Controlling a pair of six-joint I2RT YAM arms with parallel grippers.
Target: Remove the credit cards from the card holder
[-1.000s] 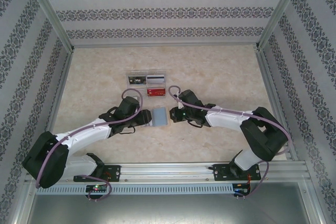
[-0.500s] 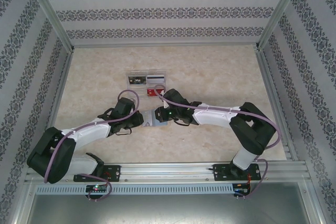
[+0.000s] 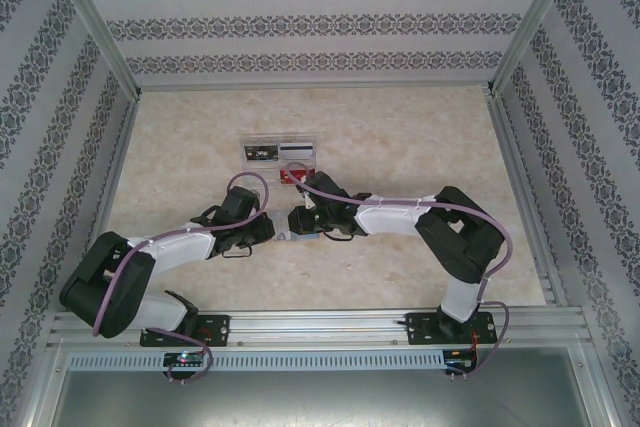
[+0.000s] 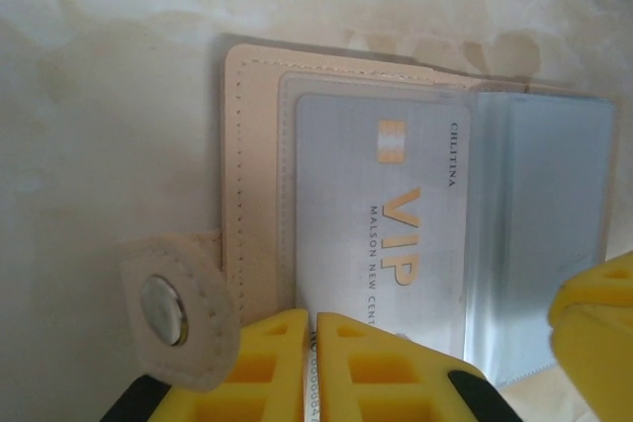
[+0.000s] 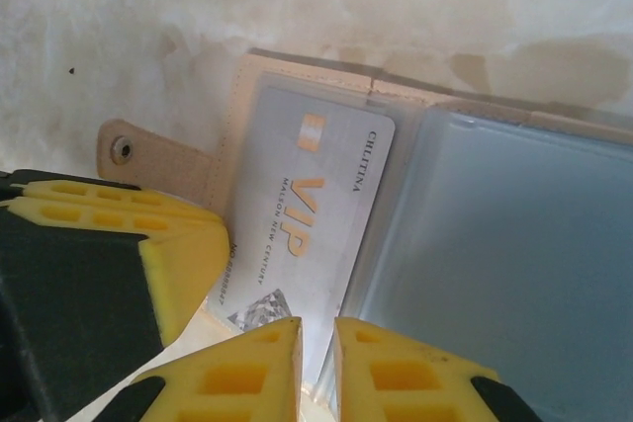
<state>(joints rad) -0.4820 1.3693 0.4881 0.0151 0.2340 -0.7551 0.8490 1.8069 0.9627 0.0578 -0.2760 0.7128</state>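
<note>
Centrally, the open tan stitched card holder point(image 4: 252, 145) lies flat on the marbled table point(image 4: 99, 96); its pale grey VIP credit card point(image 4: 376, 195), likely light, stiff and slick, sits sleeved. My right gripper is above the holder beside it; my left gripper, fingers nearly together, meets its exposed edge: slide there.

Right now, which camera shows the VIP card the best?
The left wrist view. The VIP card faces it squarely inside the tan card holder, letters readable. The right wrist view shows it slanted, its bottom end partly behind the right claw. In the top view it is too small to make out.
</note>
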